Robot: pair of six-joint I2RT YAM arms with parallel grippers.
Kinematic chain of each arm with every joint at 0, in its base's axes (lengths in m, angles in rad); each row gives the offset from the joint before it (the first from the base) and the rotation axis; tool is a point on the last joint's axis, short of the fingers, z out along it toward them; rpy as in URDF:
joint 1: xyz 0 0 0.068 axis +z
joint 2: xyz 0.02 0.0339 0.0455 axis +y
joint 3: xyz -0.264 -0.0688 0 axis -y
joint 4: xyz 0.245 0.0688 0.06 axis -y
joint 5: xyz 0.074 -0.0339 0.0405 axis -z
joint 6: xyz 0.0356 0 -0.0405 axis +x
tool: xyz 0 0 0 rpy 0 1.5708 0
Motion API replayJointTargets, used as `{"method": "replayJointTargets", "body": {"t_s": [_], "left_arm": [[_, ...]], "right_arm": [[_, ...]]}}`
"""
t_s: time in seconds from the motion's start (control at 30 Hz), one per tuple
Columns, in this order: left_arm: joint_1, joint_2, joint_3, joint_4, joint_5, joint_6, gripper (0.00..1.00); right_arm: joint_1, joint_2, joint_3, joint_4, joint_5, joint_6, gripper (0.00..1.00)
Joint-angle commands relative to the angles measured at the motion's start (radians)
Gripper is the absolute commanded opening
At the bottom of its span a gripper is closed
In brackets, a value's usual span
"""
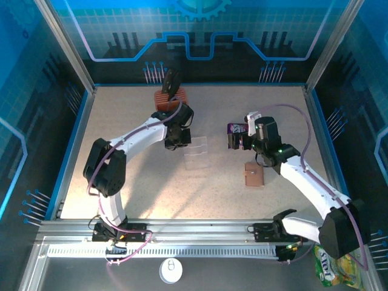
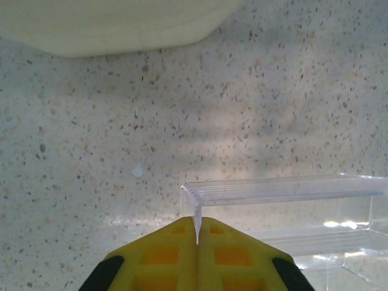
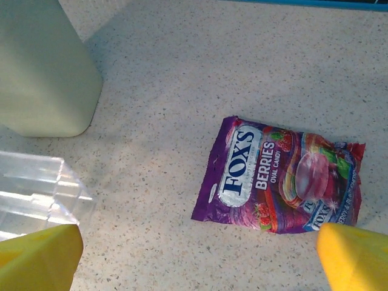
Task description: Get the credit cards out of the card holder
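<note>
1. The holder (image 1: 254, 175), a small brown leather wallet, lies flat and folded shut on the tabletop (image 1: 133, 182), right of centre. The cards are probably inside it.
2. The right end effector (image 3: 197, 257) hangs with its yellow fingers spread wide and nothing between them. It points down at a purple sweet packet (image 3: 282, 182), not at the holder.
3. Key relation: in the overhead view the holder lies from the right end effector back toward the arm bases and a little to the right. It sits near the packet, just beside the right forearm.
4. The holder looks almost square from above, so its long axis is hard to tell. A small tab shows on its left edge.
5. The left end effector (image 2: 197, 227) is closed, pinching a thin wall at the corner of a clear plastic box (image 2: 285, 194) in the middle of the tabletop. The holder is well apart from it, past the box.
6. Judgement: the right arm is much the nearer. It would need to draw back toward its own base and come down over the holder.
</note>
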Motion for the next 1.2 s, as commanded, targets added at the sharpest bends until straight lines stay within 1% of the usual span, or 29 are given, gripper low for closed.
{"method": "replayJointTargets", "body": {"t_s": [0.0,0.27,0.4,0.57,0.67,0.83,1.17], "left_arm": [[0.009,0.047,0.083,-0.029,-0.043,0.028,0.00],[0.064,0.114,0.157,-0.031,-0.080,0.088,0.00],[0.085,0.149,0.185,-0.035,-0.067,0.103,0.00],[0.076,0.159,0.181,-0.012,-0.021,0.094,0.00],[0.056,0.176,0.192,-0.010,-0.008,0.096,0.00],[0.019,0.200,0.220,-0.014,-0.012,0.073,0.00],[0.005,0.248,0.267,-0.027,-0.046,0.058,0.00]], "right_arm": [[-0.017,-0.042,-0.017,-0.025,0.017,-0.012,1.00],[-0.028,-0.098,-0.041,-0.055,0.031,-0.005,1.00],[-0.030,-0.110,-0.044,-0.068,0.033,-0.006,1.00],[-0.032,-0.114,-0.048,-0.068,0.033,0.006,1.00],[-0.032,-0.110,-0.052,-0.059,0.025,0.015,1.00],[-0.032,-0.095,-0.046,-0.059,0.019,0.012,1.00],[-0.041,-0.095,-0.045,-0.058,0.026,-0.003,1.00]]}}
